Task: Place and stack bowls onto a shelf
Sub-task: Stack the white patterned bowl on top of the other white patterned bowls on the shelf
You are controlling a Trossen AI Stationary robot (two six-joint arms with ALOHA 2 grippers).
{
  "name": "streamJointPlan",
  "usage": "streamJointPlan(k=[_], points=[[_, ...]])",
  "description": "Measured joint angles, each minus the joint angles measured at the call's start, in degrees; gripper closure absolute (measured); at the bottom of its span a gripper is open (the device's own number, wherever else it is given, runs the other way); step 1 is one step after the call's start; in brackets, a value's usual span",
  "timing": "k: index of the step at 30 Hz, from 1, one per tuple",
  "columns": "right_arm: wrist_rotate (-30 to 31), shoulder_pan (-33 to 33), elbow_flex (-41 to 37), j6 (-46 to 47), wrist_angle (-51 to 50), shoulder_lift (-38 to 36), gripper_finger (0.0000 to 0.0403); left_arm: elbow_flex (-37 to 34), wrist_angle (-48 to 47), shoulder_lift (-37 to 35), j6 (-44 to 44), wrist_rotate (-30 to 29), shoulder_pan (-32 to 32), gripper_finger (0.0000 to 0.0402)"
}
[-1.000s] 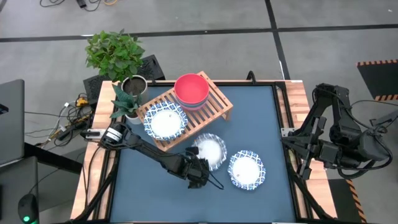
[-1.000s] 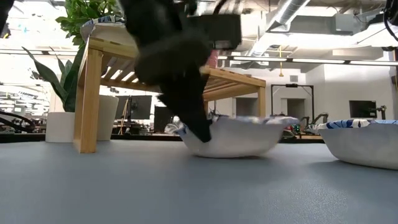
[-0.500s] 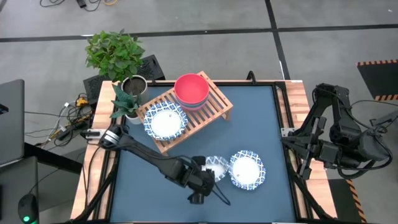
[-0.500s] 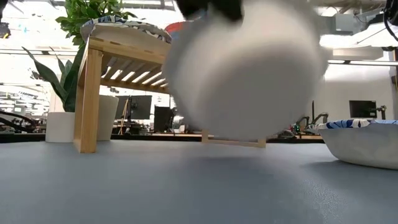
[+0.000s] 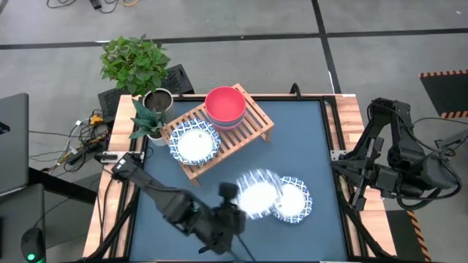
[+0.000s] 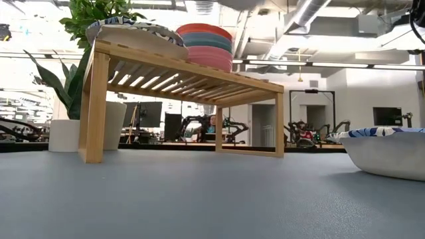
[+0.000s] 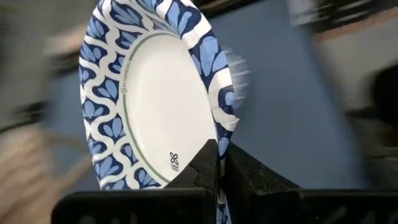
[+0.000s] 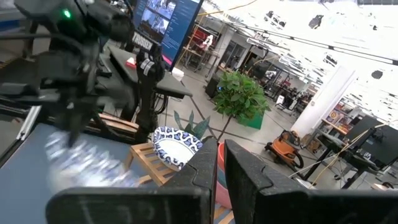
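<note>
Bowls are partly sorted, so we're somewhere past the middle of this one by our reckoning. On the wooden slat shelf point(image 5: 219, 139) we've got a stack of plain bowls point(image 5: 224, 107) with the red one on top; in the low view pink and a grey-blue layer show beneath it, and we can't really make out a green one from here. Next to that stack, at the shelf's other end, sits one white dish with the blue patterned rim point(image 5: 194, 142).

Right now the left gripper point(image 7: 217, 163) is clenched on the rim of another blue-patterned dish point(image 7: 155, 93), holding it up off the dark blue tabletop point(image 5: 307, 139), tilted, out in front of the shelf. In the high view it hangs partly over the last dish point(image 5: 292, 201), which sits on the table near the right side, untouched.

The right gripper point(image 8: 219, 155) is parked off the table's right edge, fingers nearly together and holding nothing that we can see.

So what's left, as we judge it: get the held dish onto the one already on the shelf, then go back for the one on the table. We only count three patterned dishes here, no idea about a fourth. The leafy plant and the white plant pot point(image 5: 157, 101) by the shelf's back corner aren't part of it.
</note>
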Motion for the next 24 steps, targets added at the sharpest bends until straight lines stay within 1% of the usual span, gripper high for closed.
streamJointPlan(k=[2, 4, 6, 11, 13, 15, 20, 24], points=[[0.0, 0.0, 0.0, 0.0, -0.5, 0.0, 0.0346, 2.5, -6.3, 0.0, -0.9, -9.0, -1.5, 0.0401], [0.0, 0.0, 0.0, 0.1, -1.6, 0.0, 0.0346, 4.1, -11.4, 0.0, -3.4, -15.2, -2.8, 0.0401], [0.0, 0.0, 0.0, 0.1, -2.2, 0.0, 0.0346, 3.7, -14.7, -0.7, -5.7, -18.9, -3.8, 0.0401], [0.0, 0.0, 0.0, 1.3, -2.9, 0.0, 0.0346, 3.6, -24.5, -0.9, -13.3, -25.3, -5.2, 0.0401], [0.0, 0.0, 0.0, 1.5, -3.3, 0.0, 0.0346, 3.6, -28.8, -0.9, -17.2, -26.9, -5.5, 0.0401], [0.0, 0.0, 0.0, 1.5, -3.6, 0.0, 0.0346, 3.6, -29.8, -1.0, -19.9, -27.0, -5.4, 0.0401], [0.0, 0.0, 0.0, 1.6, -4.0, 0.0, 0.0346, 3.8, -29.7, -1.0, -16.4, -28.2, -5.2, 0.0401], [0.0, 0.0, 0.0, 1.7, -4.1, 0.0, 0.0346, 3.9, -29.7, -1.1, -15.7, -29.4, -5.4, 0.0401]])
